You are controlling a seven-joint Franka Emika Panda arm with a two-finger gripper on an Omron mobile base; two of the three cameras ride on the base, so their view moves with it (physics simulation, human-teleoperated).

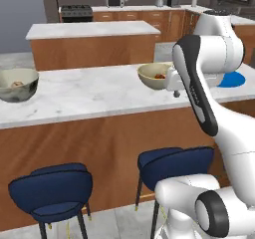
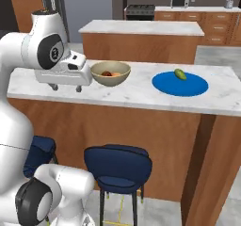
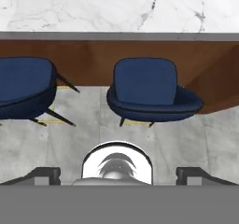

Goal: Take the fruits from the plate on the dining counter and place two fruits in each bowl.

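Hanging wide open and empty, the gripper hovers short of the dining counter's front edge — some way from the beige bowl holding 2 fruits. 1 green fruit lies on the blue plate; the grey bowl sits well apart. Navy stools stand below.

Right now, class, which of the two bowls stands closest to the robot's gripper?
The beige bowl with the yellowish rim: it sits nearer to the open gripper, with fruit inside. The grey bowl stands far off toward the other end of the dining counter.
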